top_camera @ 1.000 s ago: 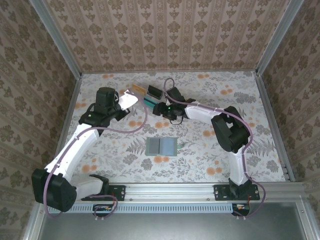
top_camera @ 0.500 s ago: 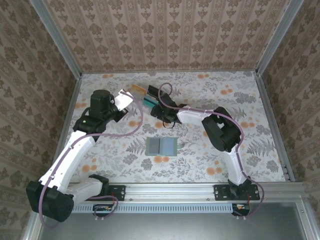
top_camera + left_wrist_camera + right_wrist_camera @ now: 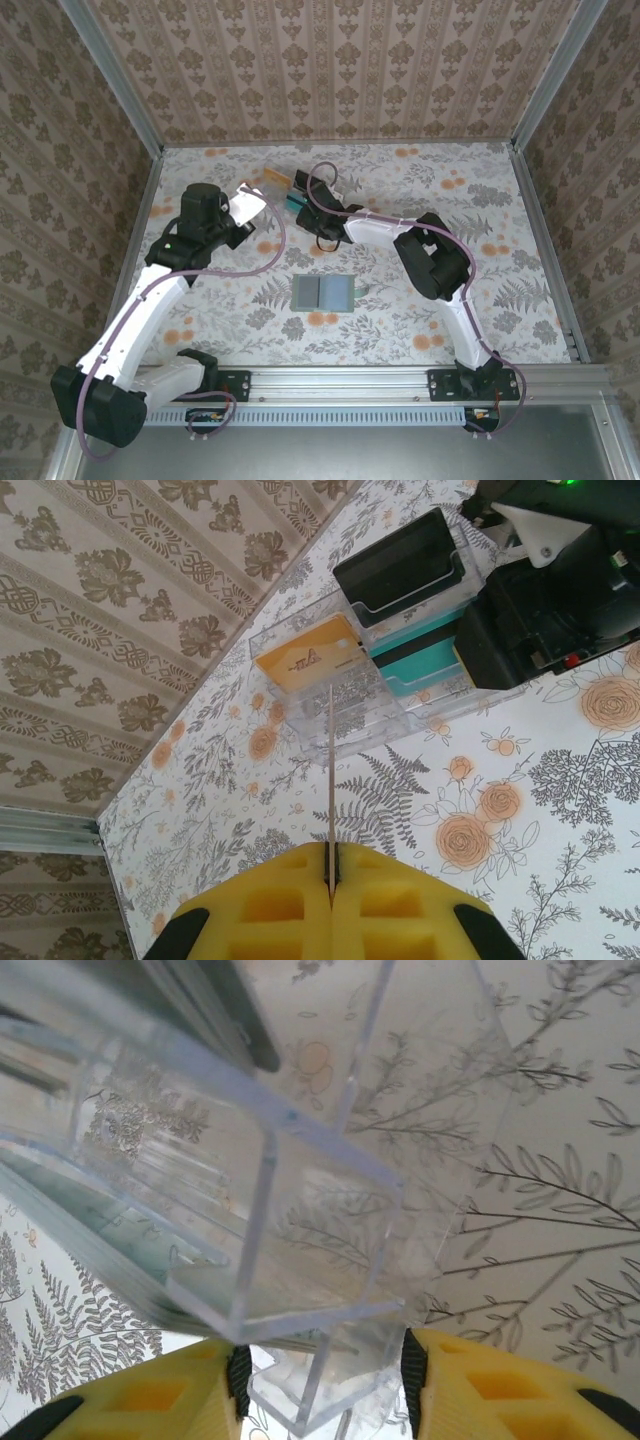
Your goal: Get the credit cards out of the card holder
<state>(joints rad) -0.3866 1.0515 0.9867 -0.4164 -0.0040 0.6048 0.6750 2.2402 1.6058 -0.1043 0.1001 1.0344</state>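
Observation:
The card holder (image 3: 323, 293) lies open and flat at the table's middle, grey-green, away from both arms. My left gripper (image 3: 330, 872) is shut on a credit card (image 3: 330, 770), seen edge-on as a thin line pointing at the clear tray (image 3: 385, 715). In the top view this card (image 3: 256, 203) hangs just left of the tray (image 3: 290, 192). Another, orange credit card (image 3: 306, 659) lies in the tray's back left compartment. My right gripper (image 3: 322, 1375) has its pads (image 3: 238, 1380) against both sides of the tray's corner (image 3: 310, 1400). It sits at the tray's right end (image 3: 322, 220).
The tray also holds a black stack (image 3: 400, 568) and teal cards (image 3: 425, 655). The right arm's black wrist (image 3: 545, 620) crowds the tray's right side. The back wall (image 3: 330, 70) stands close behind the tray. Open floral tabletop (image 3: 470, 250) lies to the right.
The right gripper has slid left up to the tray and narrowed its jaws round the corner. The left gripper shifted slightly, still holding its card beside the tray.

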